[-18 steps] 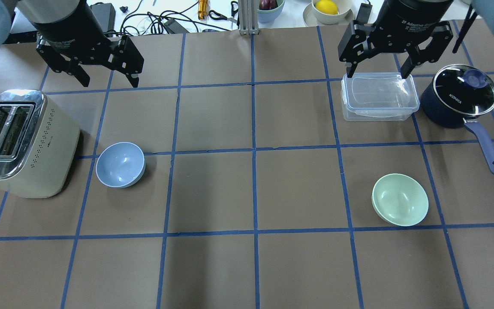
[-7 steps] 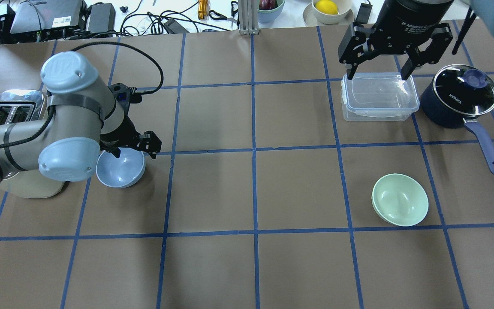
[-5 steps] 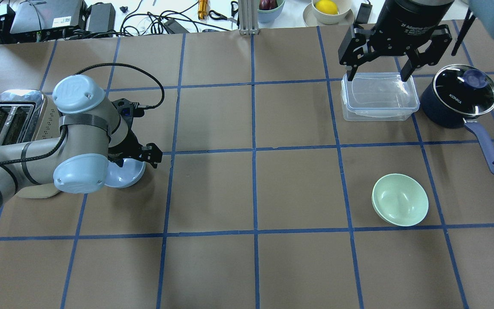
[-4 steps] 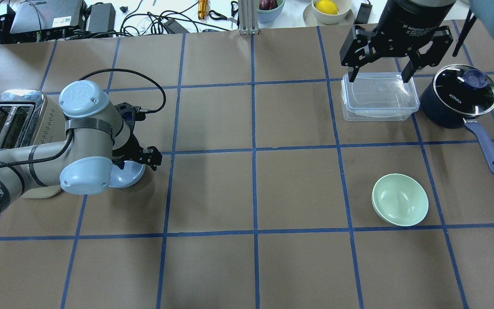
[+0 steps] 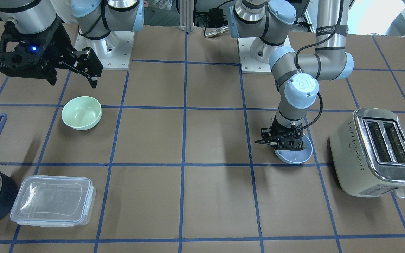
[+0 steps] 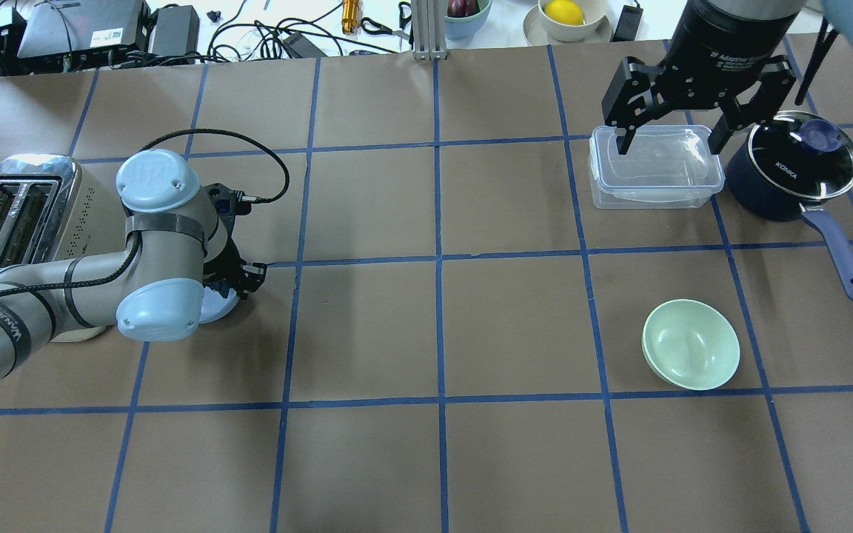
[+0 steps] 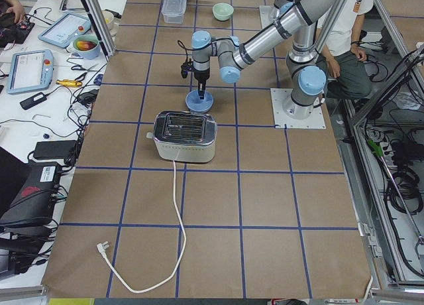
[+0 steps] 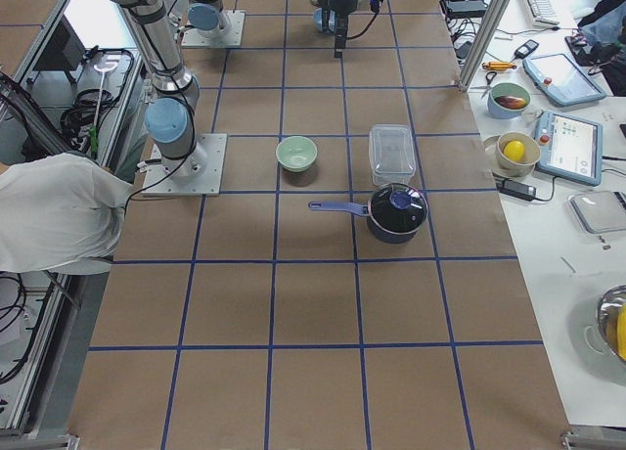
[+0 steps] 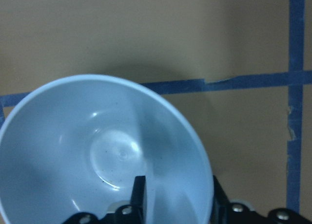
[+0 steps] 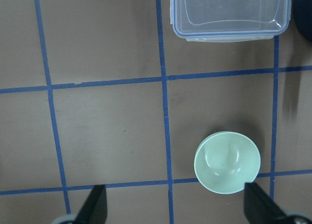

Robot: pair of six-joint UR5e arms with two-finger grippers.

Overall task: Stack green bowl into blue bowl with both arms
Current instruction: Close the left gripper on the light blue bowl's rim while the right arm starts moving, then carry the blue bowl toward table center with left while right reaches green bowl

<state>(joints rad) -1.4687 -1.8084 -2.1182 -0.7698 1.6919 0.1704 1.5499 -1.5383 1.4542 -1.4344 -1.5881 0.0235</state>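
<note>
Blue bowl (image 9: 97,151) sits beside the toaster (image 5: 374,151); I see my left gripper (image 9: 179,192) closing astride its rim, one finger inside. My right gripper (image 10: 174,187), open, hovers well apart from the green bowl (image 10: 227,161).

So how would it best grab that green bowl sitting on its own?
By the rim, from straight above, with one finger inside the wall and one outside. The green bowl sits upright with its mouth open, and its smooth sides curve under, so pinching the thin edge is probably the surest hold. The right gripper is open, ready for that.
</note>
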